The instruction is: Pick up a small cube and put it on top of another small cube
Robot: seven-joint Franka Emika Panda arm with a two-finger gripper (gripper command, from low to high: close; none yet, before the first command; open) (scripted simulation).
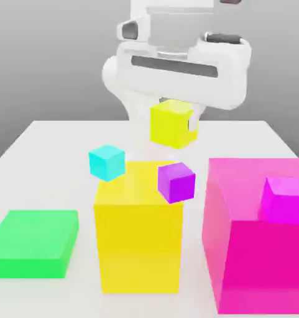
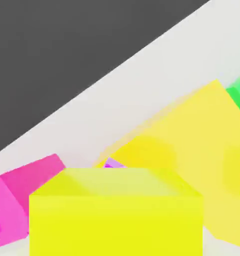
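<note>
A small bright yellow cube [image 1: 171,124] hangs in the air above the table, with my gripper [image 1: 174,104] shut on it under the white hand. In the hand view this cube [image 2: 115,215] looms close. Below and in front of it are a small cyan cube [image 1: 107,162] and a small purple cube [image 1: 176,182], at the top corners of a large yellow block [image 1: 138,236]. I cannot tell whether they rest on that block. The purple cube [image 2: 113,164] peeks out past the held cube.
A flat green block [image 1: 33,243] lies at the exterior view's left. A large magenta block [image 1: 251,248] stands at the right with a small magenta cube [image 1: 284,199] on it. The white table [image 1: 58,140] ends at a grey backdrop.
</note>
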